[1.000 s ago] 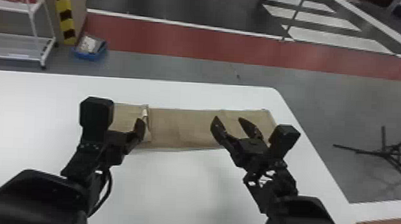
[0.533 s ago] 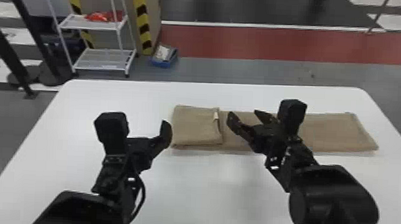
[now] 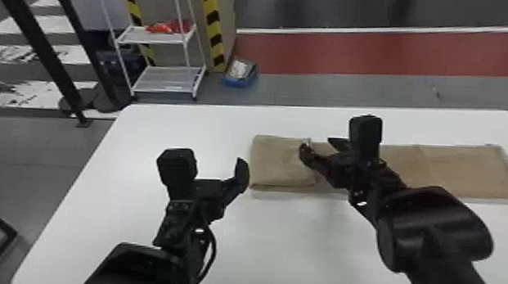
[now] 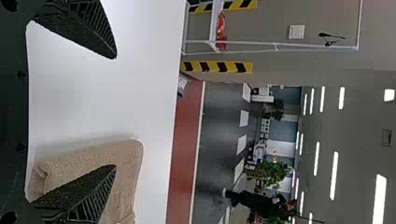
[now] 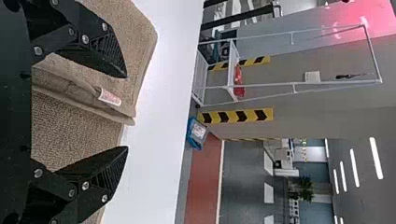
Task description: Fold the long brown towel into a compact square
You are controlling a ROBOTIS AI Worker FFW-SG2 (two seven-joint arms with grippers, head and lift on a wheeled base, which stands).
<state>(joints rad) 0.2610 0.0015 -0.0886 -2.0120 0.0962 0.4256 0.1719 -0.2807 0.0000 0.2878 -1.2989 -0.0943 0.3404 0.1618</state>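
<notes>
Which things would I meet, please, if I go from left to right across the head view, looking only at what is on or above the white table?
Left gripper → the brown towel's left edge → right gripper → the brown towel's right end.

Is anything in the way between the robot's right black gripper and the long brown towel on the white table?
Nothing visible is. The right black gripper hangs open over the long brown towel, near the folded part's edge; the small white label there belongs to the towel.
</notes>
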